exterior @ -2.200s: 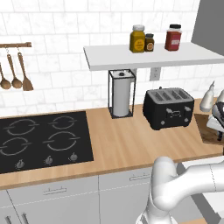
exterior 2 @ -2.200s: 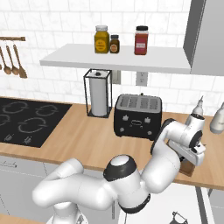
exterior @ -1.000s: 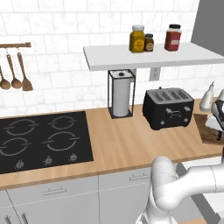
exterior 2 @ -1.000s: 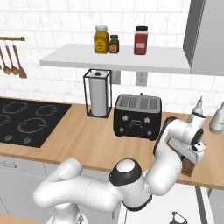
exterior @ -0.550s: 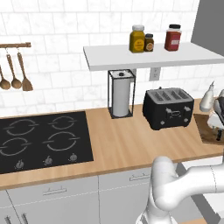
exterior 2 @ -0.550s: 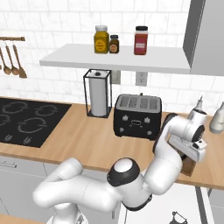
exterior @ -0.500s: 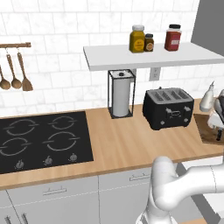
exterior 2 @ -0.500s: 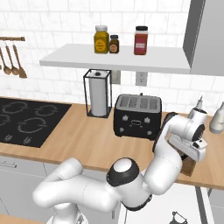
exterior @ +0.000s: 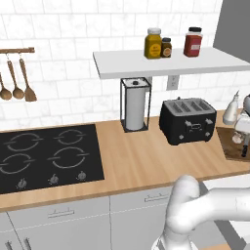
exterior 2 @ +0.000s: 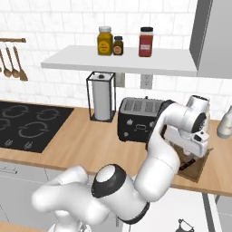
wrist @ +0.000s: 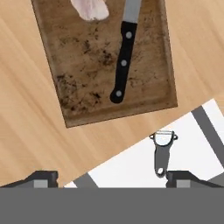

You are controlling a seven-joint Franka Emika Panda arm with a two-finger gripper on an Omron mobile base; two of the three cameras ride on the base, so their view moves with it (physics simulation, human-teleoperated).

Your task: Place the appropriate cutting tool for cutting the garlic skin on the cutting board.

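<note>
**Knife on the board, end effector above and empty**

Landmark: the cutting board (wrist: 109, 61), dark brown, lying on the light wood tabletop (wrist: 26, 131).

- The cutting tool (wrist: 123, 57), a knife with a black riveted handle, lies flat on the cutting board. Its blade runs off the top of my hand view; the handle butt sits short of the board's near edge.
- The garlic (wrist: 90, 8), whitish-pink, rests on the same board, beside the blade and apart from it, toward the far corner.
- My end effector (wrist: 111, 178) hangs above the board's near edge, looking straight down. Both dark tips sit wide apart at the bottom of the hand view with nothing between them: released, empty.
- Off the board's near side, beyond the tabletop edge, a small dark peeler (wrist: 162, 151) lies on a white surface.
- From the right base view, my white wrist hangs over the board to the right of the black toaster (exterior 2: 136, 118).

Key relation: the knife lies ahead of my tips, further in over the board. Its long axis runs nearly along my view's vertical, leaning slightly, so roughly crosswise to the line between my fingers.

Judgement: with knife and garlic both on the board and my grip empty, the placing looks done. What remains, I think, is a clean retreat straight up, without brushing the handle.
</note>
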